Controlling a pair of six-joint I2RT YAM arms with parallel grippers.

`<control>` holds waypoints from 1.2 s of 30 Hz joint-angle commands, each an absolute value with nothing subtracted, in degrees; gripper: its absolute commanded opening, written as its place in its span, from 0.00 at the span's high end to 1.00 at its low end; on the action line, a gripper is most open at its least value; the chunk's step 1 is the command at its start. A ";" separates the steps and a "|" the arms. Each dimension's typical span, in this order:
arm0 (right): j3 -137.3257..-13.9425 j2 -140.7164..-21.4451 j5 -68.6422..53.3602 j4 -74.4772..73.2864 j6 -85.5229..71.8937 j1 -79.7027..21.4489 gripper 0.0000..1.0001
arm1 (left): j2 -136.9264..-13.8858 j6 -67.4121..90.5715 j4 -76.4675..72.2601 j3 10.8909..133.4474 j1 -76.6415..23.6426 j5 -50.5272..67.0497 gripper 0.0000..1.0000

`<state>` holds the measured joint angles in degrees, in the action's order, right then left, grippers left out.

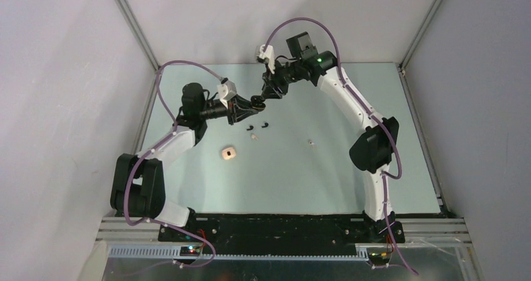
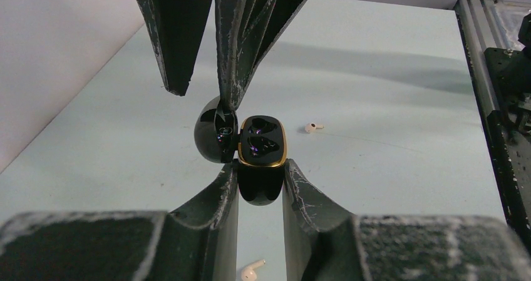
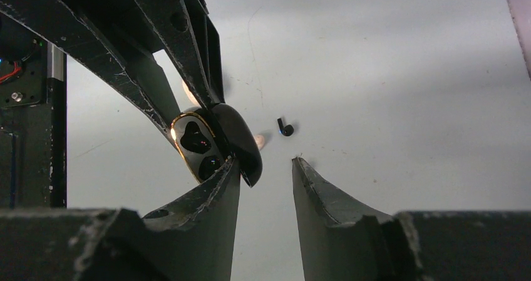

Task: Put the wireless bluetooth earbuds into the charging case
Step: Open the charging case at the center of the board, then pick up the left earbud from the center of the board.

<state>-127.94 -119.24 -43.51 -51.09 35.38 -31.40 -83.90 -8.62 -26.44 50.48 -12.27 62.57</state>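
Pinching glossy charging case by its base in left jaws, with open lid and seemingly empty wells. Touching lid with one tip of spread right jaws. Beyond, on surface: cream earbud, black earbud. Likely light, slick, rollable; best nipped across the bean body.

Left gripper jaws clamp the charging case; right gripper jaws stand parted

Soft even light, blurred foregrounds

Open charging case clamped in left jaws.
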 commanded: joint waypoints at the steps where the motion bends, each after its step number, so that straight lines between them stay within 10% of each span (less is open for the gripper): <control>1: -130.62 -119.84 -42.54 -48.41 34.86 -31.35 0.59 | -82.91 -8.99 -28.08 52.08 -12.64 64.60 1.00; 18: -129.56 -108.33 -46.30 -47.27 27.70 -31.11 0.44 | -84.92 4.87 -30.34 53.30 -10.27 61.01 1.00; 36: -109.21 -118.14 -16.51 -37.67 -6.42 -28.28 0.53 | -72.24 18.34 -34.39 42.48 1.87 46.87 1.00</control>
